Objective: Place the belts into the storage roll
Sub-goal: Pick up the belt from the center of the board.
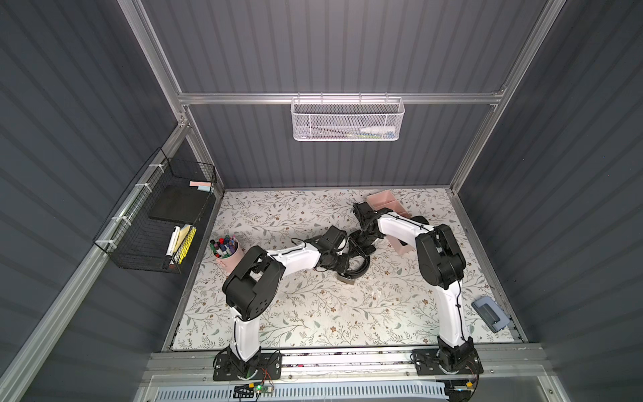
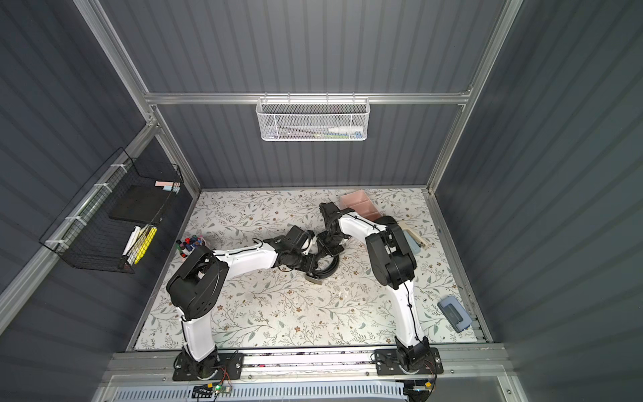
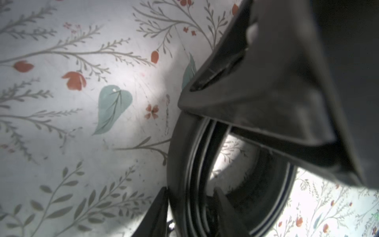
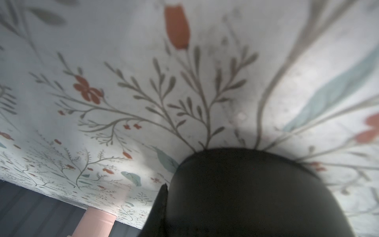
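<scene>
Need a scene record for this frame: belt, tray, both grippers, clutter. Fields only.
belt: loose coil on the table, mid-scene, not in the tray
buckle: at the coil's near edge, on the table
left gripper: fingers straddle the coil's wall; grip unclear
right gripper: down at the coil's far side; jaws unclear
tray: far right of the table, partly behind the right arm; far-end compartment empty
second belt: not clearly seen
other: marker cup, left side of the table
</scene>
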### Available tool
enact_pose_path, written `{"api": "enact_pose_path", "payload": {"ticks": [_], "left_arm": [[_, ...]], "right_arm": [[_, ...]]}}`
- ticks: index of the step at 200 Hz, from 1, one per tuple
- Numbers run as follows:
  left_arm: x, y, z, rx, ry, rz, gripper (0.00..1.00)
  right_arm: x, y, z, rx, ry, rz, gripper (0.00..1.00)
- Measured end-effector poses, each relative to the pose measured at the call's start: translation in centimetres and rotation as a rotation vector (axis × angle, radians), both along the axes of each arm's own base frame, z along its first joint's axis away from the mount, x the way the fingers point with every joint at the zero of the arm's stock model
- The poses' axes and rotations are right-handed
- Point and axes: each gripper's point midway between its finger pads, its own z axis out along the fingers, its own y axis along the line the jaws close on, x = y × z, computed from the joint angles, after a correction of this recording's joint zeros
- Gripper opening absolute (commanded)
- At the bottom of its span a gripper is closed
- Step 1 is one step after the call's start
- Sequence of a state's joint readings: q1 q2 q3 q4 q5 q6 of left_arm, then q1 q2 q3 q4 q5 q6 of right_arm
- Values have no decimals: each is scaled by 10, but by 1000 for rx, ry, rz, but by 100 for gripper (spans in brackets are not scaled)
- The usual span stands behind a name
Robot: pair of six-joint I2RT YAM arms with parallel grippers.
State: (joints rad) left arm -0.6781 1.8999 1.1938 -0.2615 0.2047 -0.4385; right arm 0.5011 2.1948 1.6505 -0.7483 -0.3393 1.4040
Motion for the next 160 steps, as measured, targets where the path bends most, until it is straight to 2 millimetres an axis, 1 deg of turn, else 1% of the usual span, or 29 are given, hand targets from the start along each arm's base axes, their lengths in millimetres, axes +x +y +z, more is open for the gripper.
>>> {"api": "enact_pose_path", "payload": {"ticks": [13,31,33,35,42,54,69,82,91,100,101,109,122,132,147,160], "left_arm": [[-5,1,8,-3,1,-17,59],[-15,-1,26,-17,-8,-60,67],[-16,-1,28,-18,-8,-61,72],[-17,-1,31,-21,-12,-69,73],[-20,-1,41,-30,-20,-82,75],[-25,-1,57,-56,-27,-97,75],[-29,1,79,-96,-40,-107,76],[-28,7,96,-122,-53,-98,76],[-27,13,104,-132,-59,-87,76],[-26,19,111,-141,-66,-76,75],[-26,20,113,-143,-69,-74,75],[-26,25,117,-149,-75,-64,75],[-26,34,121,-156,-78,-49,74],[-28,39,120,-161,-70,-42,74],[-32,45,112,-159,-48,-44,74],[-38,49,102,-150,-20,-50,73]], "right_arm": [[2,1,1,-2,-21,19,0],[8,6,7,4,-80,60,0],[9,7,7,5,-87,65,0],[10,7,9,5,-99,71,0],[14,9,16,10,-135,92,0],[23,12,32,19,-217,129,0],[35,16,65,52,-336,171,0],[46,20,101,95,-455,195,0],[52,21,130,129,-553,203,0],[55,22,155,159,-634,209,0],[56,22,160,165,-650,209,0],[57,21,180,183,-715,213,0],[60,18,211,205,-820,227,0],[65,16,229,209,-896,247,0],[72,14,247,201,-990,280,0],[80,9,255,182,-1054,310,0]]}}
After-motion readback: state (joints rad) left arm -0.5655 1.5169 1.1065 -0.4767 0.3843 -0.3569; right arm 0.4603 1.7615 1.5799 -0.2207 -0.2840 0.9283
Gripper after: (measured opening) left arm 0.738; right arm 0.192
